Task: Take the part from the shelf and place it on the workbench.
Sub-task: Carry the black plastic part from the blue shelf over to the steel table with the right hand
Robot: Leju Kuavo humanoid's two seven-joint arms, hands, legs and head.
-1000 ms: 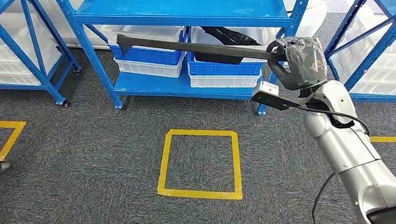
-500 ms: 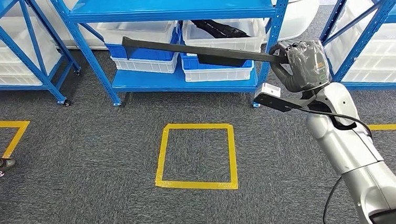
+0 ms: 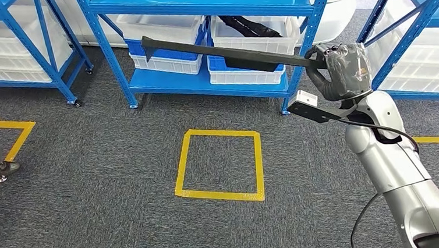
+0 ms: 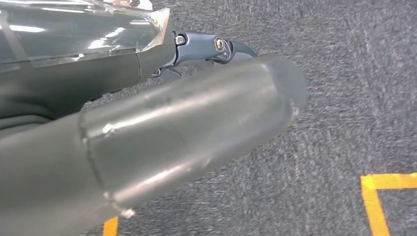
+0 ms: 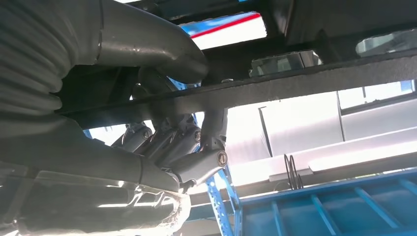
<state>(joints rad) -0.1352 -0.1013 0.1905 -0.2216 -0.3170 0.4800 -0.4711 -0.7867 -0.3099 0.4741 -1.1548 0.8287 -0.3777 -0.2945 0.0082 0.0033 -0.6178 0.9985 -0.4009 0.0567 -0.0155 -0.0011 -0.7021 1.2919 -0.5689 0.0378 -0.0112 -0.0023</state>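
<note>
while right hand [image 3: 342,69] fingers [image 5: 206,132] clamp part [image 3: 224,52], long axis near level (free end points toward robot's left).

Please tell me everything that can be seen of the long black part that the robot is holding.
The part is a long, thin, flat black bar with a rough matte surface, maybe plastic or composite. It broadens in the middle, and its far end has a small downturned tip. It lies almost level in the air, sloping slightly down toward the right hand, which grips one end. The rest reaches out in front of the blue shelf and its bins, touching nothing else as far as I can tell.
</note>
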